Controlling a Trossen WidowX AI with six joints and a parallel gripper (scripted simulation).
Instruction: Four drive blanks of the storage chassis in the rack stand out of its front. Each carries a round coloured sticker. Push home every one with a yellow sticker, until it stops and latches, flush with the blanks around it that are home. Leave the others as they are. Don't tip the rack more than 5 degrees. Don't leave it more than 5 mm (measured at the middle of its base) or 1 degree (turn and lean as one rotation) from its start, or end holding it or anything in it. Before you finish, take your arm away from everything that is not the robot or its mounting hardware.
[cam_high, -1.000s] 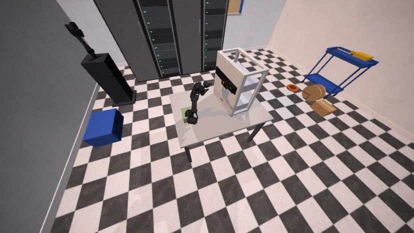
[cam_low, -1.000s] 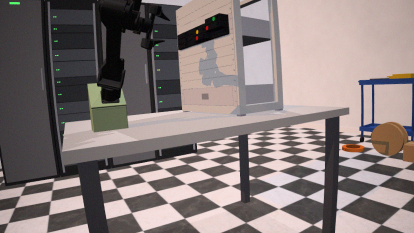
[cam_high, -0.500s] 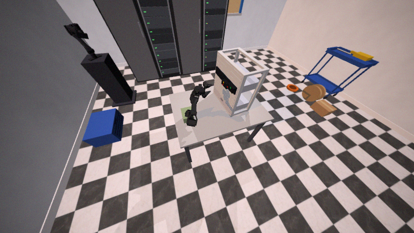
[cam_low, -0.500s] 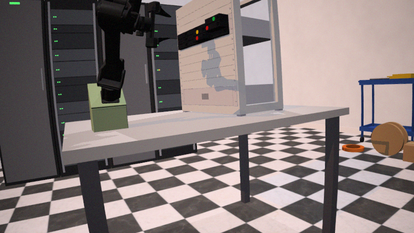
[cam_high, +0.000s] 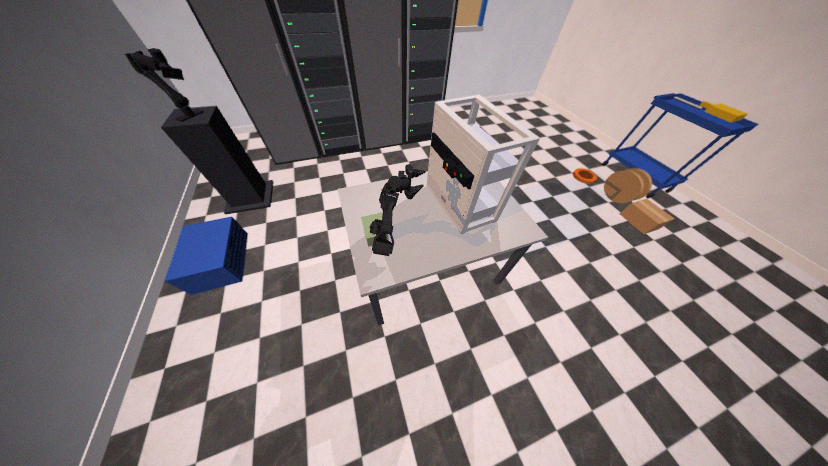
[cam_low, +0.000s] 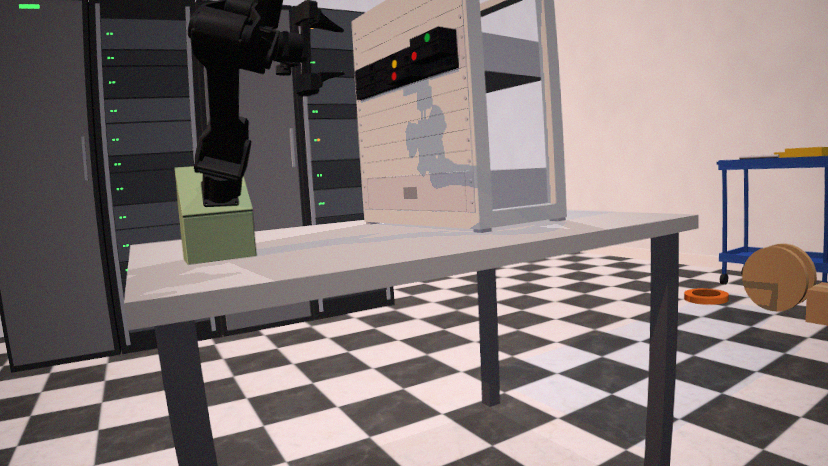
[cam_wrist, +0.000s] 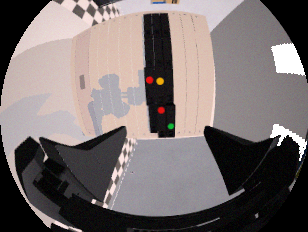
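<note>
The beige rack (cam_high: 449, 122) (cam_low: 388, 167) (cam_wrist: 193, 55) stands on the grey table (cam_high: 440, 254) (cam_low: 347, 260). Its black storage chassis (cam_high: 444, 155) (cam_low: 376, 72) (cam_wrist: 157, 35) runs across the upper front. Four blanks carry stickers: one yellow sticker (cam_low: 394, 63) (cam_wrist: 159, 82), a red sticker (cam_low: 413, 56) (cam_wrist: 149, 80), a second red sticker (cam_low: 394, 75) (cam_wrist: 161, 110) and a green sticker (cam_low: 427, 37) (cam_wrist: 170, 125). My gripper (cam_high: 420, 180) (cam_low: 333, 50) (cam_wrist: 166, 130) is open and empty. It faces the chassis front at sticker height, a short gap away and not touching.
The arm stands on a green block (cam_high: 367, 222) (cam_low: 217, 231) at the table's left. Dark server cabinets (cam_high: 324, 75) (cam_low: 139, 115) stand behind. On the floor are a blue box (cam_high: 205, 254), a black stand (cam_high: 214, 156), a blue cart (cam_high: 677, 138) and cardboard pieces (cam_high: 628, 185).
</note>
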